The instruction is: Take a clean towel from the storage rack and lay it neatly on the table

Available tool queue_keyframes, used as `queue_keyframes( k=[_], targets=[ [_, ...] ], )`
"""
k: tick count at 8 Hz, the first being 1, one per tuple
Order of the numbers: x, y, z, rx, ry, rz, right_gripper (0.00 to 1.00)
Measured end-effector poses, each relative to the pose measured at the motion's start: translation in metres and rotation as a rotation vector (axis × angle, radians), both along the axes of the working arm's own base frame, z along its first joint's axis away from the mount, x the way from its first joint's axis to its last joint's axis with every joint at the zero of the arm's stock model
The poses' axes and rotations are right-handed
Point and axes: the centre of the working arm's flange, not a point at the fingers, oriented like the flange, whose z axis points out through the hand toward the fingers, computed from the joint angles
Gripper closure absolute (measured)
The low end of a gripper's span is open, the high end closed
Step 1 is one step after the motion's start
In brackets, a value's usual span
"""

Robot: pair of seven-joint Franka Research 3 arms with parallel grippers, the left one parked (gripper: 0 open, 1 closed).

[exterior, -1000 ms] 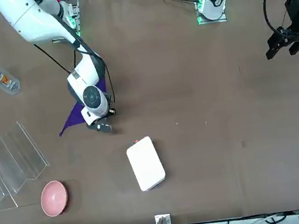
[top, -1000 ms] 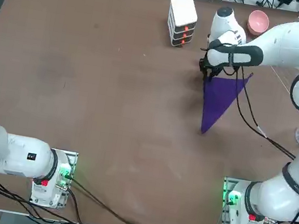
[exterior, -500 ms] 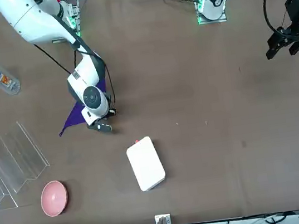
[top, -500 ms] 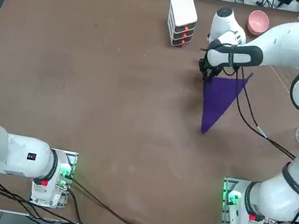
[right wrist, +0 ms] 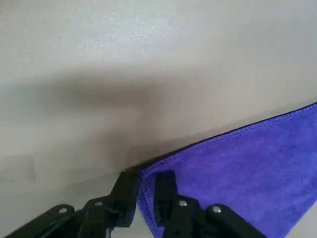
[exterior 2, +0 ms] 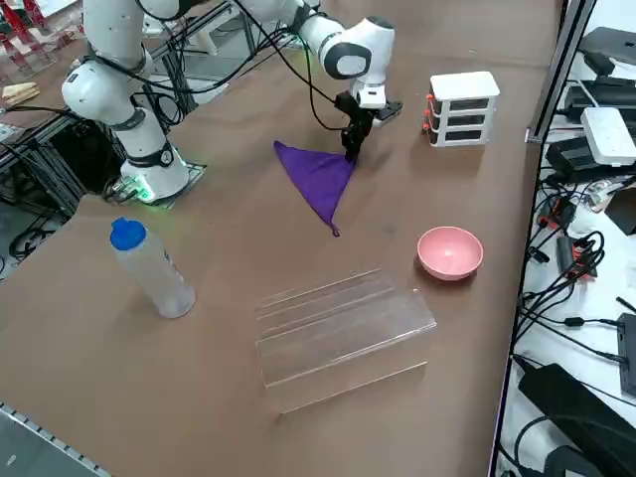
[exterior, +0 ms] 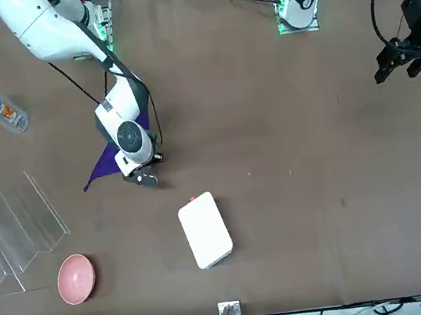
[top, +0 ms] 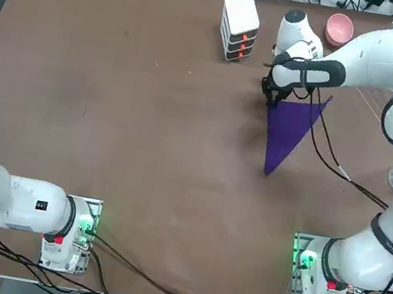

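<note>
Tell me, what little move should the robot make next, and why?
I'd probably have the right pincer close gently on the cloth. Its two fingers stand apart at a corner of the towel, which seems to lie on the table, out of the rack. Moving sideways might drag the cloth askew.

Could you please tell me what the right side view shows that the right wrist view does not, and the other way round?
Only the right side view: the blue-capped bottle, see-through rack, pink bowl and white stacked box.

Only the right wrist view: the stitching along the purple towel's edge, and a gap between the two fingers, with purple cloth visible in it.

Both: the towel, the brown table and the right end effector, at one corner of the towel.
</note>
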Motion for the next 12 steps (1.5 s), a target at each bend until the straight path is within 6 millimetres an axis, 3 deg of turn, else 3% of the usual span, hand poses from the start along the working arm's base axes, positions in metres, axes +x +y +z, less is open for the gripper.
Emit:
queue_keyframes(
  k=[5,8,12],
  targets=[
    [0.0,0.0007,-0.0039,0.003,-0.001,0.002,0.76],
    [0.0005,0.0008,-0.0034,0.003,-0.002,0.001,0.9],
    [0.0006,-0.0006,-0.0035,-0.004,0.005,-0.002,0.97]
  ],
)
